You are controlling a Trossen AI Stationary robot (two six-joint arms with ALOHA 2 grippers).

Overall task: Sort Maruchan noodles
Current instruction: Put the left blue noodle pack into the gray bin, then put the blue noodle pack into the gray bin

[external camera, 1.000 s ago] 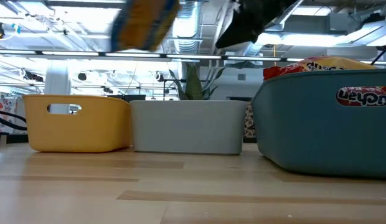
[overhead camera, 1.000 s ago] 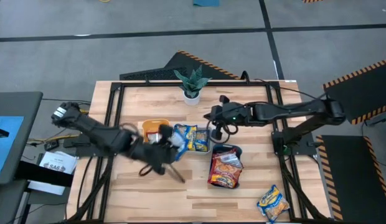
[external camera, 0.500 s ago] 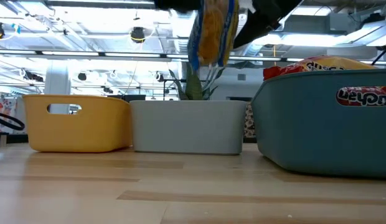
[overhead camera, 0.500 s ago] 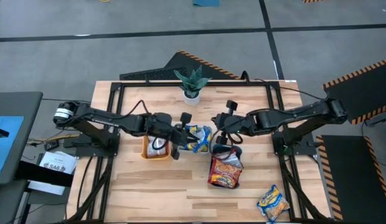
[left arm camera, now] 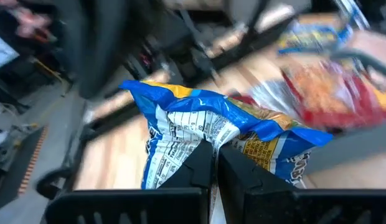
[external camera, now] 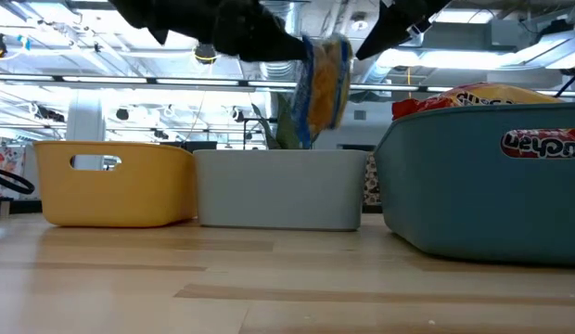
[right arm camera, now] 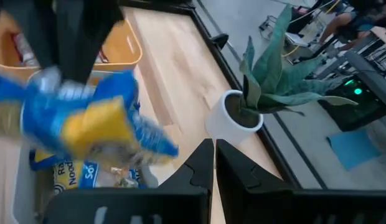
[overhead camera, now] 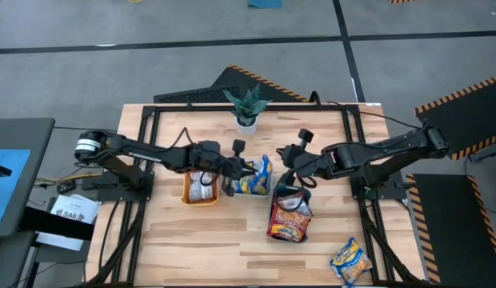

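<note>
My left gripper reaches in from the table's left and is shut on a yellow-and-blue noodle packet. The packet hangs over the pale middle tray, which has more yellow-and-blue packets lying in it. Just to the packet's right, my right gripper hovers shut with nothing in it. Silver-and-red packets are piled in the teal tray. One more yellow-and-blue packet lies flat on the table at the near right. My left gripper pinches the packet between its two fingers at the edge of the white printed back. The fingers come nearly level from the table's left. The packet stands upright, edge-on in the low view, and is lifted clear above the middle tray.
The orange tray stands left of the middle tray and holds a packet. A potted plant stands at the far edge. Bare wood lies along the near edge, left of the loose packet.
My left gripper has swung toward the table's right and come down, carrying the packet from over the orange tray to over the middle tray. The packet has turned upright and edge-on. My right gripper has turned and drawn back a little toward the right.
</note>
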